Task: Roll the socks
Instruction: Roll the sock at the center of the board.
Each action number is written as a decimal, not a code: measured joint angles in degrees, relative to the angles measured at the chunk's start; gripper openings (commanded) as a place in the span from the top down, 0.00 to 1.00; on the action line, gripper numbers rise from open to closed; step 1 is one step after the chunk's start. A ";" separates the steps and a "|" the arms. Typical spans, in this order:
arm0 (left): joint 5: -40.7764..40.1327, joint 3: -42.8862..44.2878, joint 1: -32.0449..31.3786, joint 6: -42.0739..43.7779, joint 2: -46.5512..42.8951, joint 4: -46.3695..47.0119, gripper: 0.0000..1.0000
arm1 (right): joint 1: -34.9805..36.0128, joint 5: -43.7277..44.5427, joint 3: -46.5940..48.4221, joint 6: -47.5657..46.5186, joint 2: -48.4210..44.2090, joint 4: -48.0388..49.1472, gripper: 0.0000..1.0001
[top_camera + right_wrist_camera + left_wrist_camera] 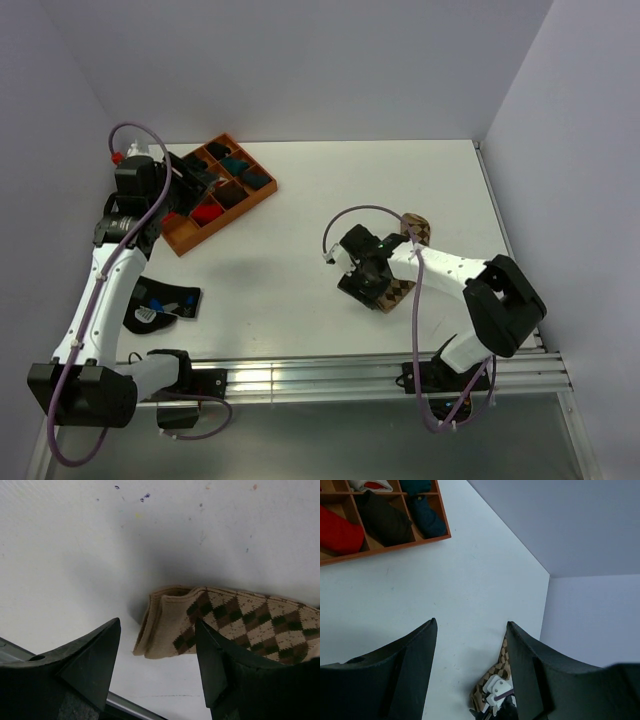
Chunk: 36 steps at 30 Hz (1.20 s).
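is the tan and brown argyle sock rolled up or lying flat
Lying flat, not rolled: the tan-and-brown argyle fabric sock lies stretched out on the white table, its cuff end loose and uncurled.

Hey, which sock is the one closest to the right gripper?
The argyle sock, tan with brown diamonds, lying flat just under the right gripper. The other socks are far off, rolled in the tray or flat on the table by the left arm.
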 measured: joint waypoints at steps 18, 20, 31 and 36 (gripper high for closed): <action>3.15 -8.41 -0.04 0.83 -5.51 2.84 0.39 | 1.92 7.80 -0.09 4.57 5.44 2.38 0.71; 3.17 -9.84 -0.20 0.83 -6.43 3.45 0.38 | 2.14 8.59 0.39 4.63 6.25 2.34 0.74; 3.30 -17.09 -1.03 0.72 -10.56 5.31 0.39 | 6.69 10.99 18.62 2.14 21.33 3.08 0.81; 3.17 -18.29 -1.03 0.72 -13.60 5.01 0.39 | 12.70 9.03 23.34 1.33 24.63 5.42 0.82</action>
